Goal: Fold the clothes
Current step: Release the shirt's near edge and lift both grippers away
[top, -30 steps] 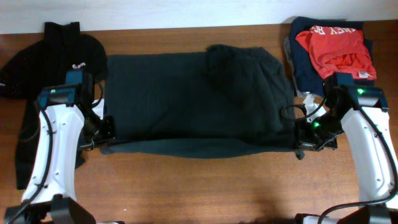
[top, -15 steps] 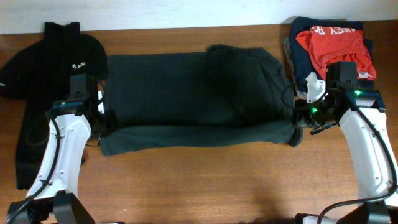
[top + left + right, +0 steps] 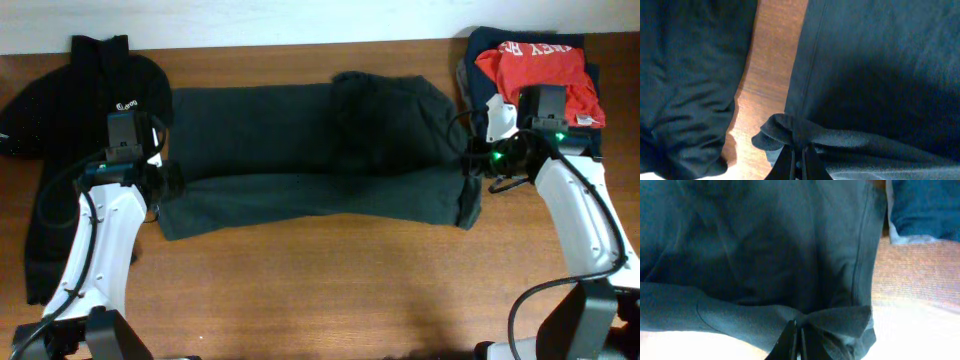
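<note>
The dark green-grey T-shirt (image 3: 310, 150) lies spread across the middle of the table, its lettering hidden. Its near edge is lifted and carried over the rest as a fold (image 3: 320, 200). My left gripper (image 3: 170, 182) is shut on the shirt's left near corner; the pinched fabric shows in the left wrist view (image 3: 790, 132). My right gripper (image 3: 477, 168) is shut on the right near corner, with bunched cloth at the fingertips in the right wrist view (image 3: 835, 320).
A black collared polo (image 3: 95, 85) with a small white logo lies at the back left, partly under my left arm. A red-orange garment (image 3: 540, 75) sits on navy clothes (image 3: 490, 110) at the back right. Bare wooden table (image 3: 330, 290) runs along the front.
Both grippers have moved away from the front edge toward the back, dragging the shirt's near edge up over the body. The fold now lies further back and the shirt looks narrower.
</note>
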{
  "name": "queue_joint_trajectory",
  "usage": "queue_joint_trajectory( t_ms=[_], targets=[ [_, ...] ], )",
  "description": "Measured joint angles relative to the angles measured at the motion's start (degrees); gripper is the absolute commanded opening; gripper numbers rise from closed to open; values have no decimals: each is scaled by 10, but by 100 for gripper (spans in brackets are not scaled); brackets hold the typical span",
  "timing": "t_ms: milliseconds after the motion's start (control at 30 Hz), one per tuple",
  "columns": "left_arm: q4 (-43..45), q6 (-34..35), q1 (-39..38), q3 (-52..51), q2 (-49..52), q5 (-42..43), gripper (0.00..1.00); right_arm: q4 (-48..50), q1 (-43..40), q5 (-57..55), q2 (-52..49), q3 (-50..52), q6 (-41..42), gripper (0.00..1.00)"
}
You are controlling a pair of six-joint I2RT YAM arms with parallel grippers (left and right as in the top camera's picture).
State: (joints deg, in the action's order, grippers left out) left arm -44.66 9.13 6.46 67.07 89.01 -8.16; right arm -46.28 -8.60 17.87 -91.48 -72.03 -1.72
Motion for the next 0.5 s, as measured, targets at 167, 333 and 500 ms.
queue_joint_trajectory(
  t_ms=[167, 333, 500],
  targets=[
    [27, 12, 0, -27, 0, -17, 1, 21, 7, 18, -25, 0, -15, 4],
    [69, 14, 0, -61, 0, -24, 0, 53, 33, 22, -53, 0, -21, 4],
    [120, 15, 0, -67, 16, -26, 1, 77, 42, 22, -76, 0, -26, 4]
  ],
)
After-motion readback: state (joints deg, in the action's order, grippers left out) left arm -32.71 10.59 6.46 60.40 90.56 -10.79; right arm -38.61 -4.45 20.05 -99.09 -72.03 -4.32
